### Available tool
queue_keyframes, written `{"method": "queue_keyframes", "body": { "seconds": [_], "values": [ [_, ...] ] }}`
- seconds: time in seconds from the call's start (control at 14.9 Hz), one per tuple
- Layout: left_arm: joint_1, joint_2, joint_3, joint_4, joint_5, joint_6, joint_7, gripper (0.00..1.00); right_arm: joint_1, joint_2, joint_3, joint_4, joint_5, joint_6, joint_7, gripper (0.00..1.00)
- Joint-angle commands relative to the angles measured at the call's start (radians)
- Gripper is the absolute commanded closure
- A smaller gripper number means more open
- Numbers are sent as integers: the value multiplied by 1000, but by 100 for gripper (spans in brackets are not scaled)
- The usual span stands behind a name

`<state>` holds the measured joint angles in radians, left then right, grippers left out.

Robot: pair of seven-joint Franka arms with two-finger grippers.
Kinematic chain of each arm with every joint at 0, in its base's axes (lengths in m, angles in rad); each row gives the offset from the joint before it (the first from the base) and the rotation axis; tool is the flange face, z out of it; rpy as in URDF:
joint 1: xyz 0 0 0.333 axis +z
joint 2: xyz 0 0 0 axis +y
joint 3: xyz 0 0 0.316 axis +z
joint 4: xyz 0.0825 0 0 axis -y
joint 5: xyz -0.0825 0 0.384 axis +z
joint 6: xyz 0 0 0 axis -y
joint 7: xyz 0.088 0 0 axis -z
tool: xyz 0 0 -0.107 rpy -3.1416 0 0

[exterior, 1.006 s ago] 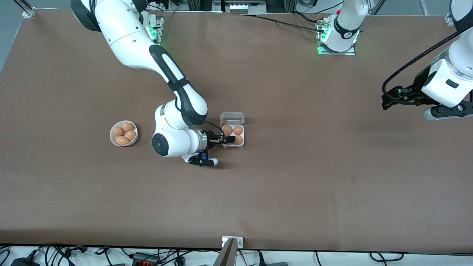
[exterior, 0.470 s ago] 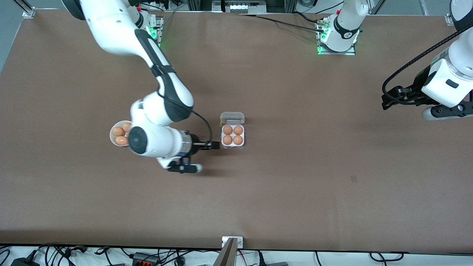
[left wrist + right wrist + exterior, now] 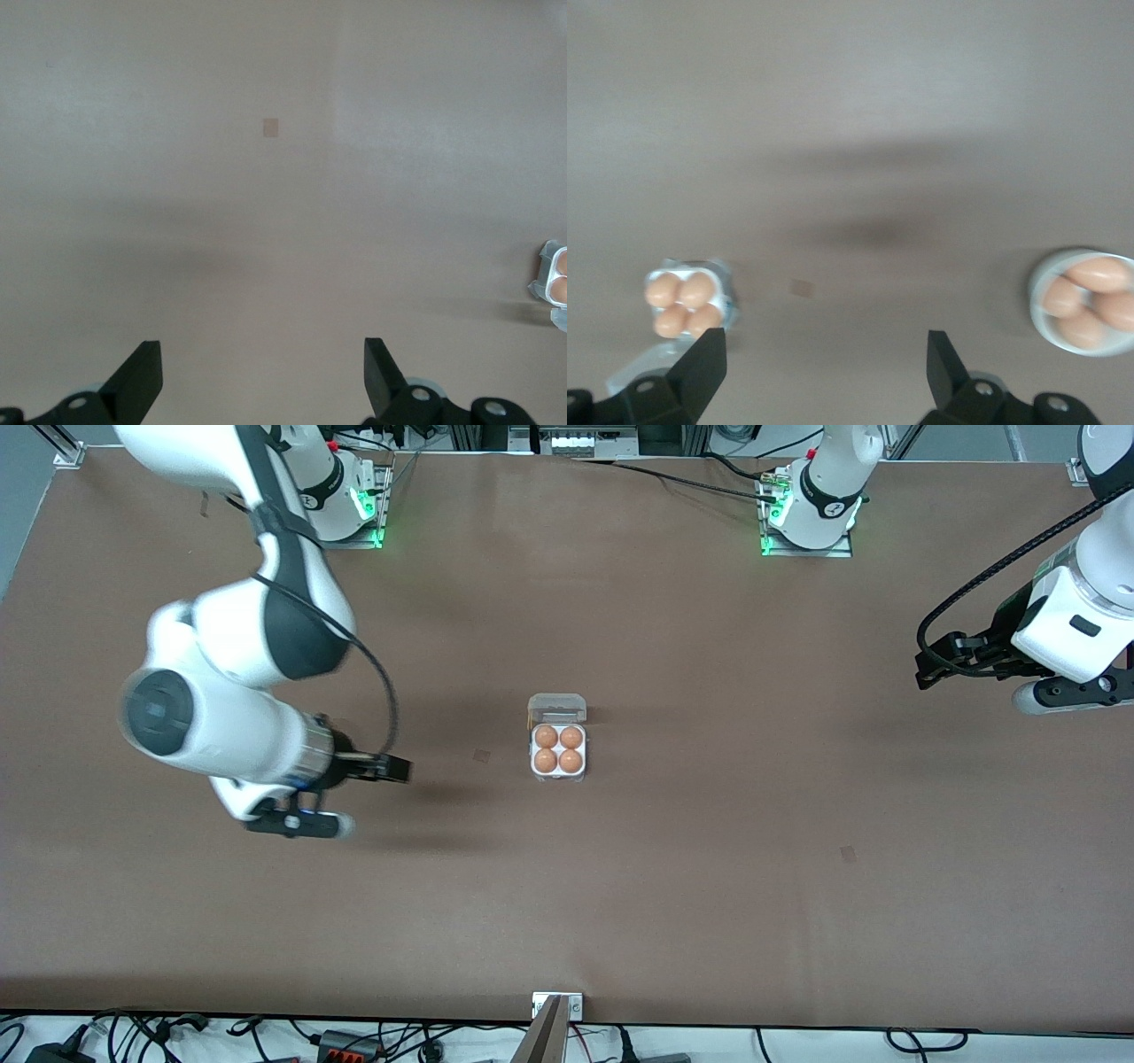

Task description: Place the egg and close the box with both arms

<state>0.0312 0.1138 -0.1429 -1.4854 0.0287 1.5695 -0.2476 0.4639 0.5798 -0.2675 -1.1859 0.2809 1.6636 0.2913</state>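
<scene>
Front view: four eggs [image 3: 558, 749] in box [image 3: 558, 713]

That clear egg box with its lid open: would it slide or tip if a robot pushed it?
The box looks like thin plastic, so it would probably slide easily. Its four eggs likely steady it. The open lid seems flimsy and may flex.

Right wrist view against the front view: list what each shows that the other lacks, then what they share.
Only the right wrist view shows the white bowl with its spare eggs; in the front view the right arm covers that spot. Only the front view shows both arms: the open right gripper over bare table toward the right arm's end, and the waiting left gripper, open, over the left arm's end. Both show the box, lid up, with an egg in each of its four cells, and the brown table.
</scene>
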Motion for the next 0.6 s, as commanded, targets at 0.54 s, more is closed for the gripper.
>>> {"method": "queue_keyframes", "body": {
  "seconds": [0.54],
  "values": [
    [19,6,-3,11,-15,-2,8,0,-273,-188,123,-58,-117,-27,-90,0]
  ]
}}
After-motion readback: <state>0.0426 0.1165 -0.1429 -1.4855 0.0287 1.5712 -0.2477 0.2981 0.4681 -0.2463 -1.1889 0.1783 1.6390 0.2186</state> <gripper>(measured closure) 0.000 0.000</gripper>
